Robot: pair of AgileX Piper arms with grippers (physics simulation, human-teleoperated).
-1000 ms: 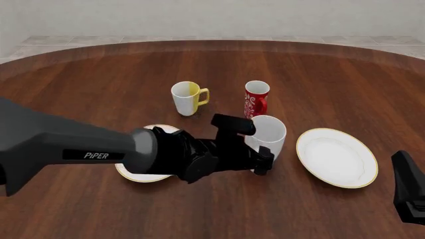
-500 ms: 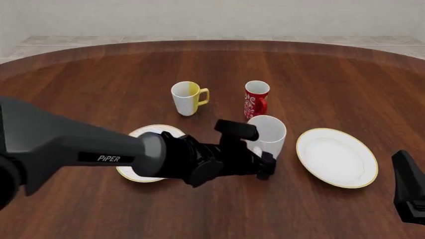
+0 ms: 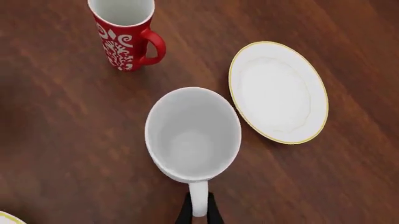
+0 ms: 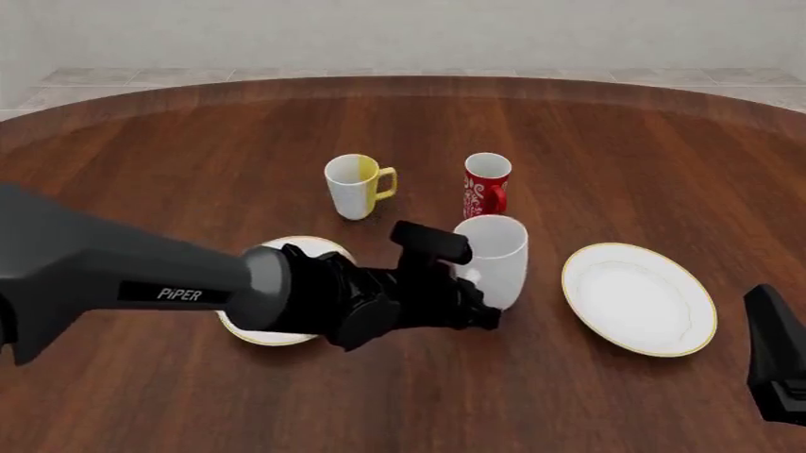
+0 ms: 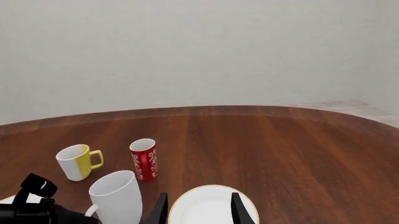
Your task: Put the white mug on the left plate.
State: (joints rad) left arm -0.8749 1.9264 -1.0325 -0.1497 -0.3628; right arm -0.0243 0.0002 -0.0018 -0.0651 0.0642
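The white mug (image 4: 494, 257) stands just right of the table's middle, open end up, and fills the left wrist view as white mug (image 3: 193, 135). My left gripper (image 3: 199, 209) is shut on its loop handle, one dark finger on each side; from the front the left gripper (image 4: 477, 310) sits at the mug's near-left side. The left plate (image 4: 306, 246), white with a gold rim, lies left of the mug, mostly hidden under my left arm. My right gripper (image 5: 199, 200) hangs open at the near right, holding nothing.
A red patterned mug (image 4: 486, 188) stands close behind the white mug, and a white-and-yellow mug (image 4: 355, 186) is further left at the back. A second gold-rimmed plate (image 4: 637, 298) lies right of the white mug. The right arm (image 4: 775, 363) stays at the near right edge.
The left gripper and the white mug have shifted a little to the left, toward the left plate. The right arm has not moved.
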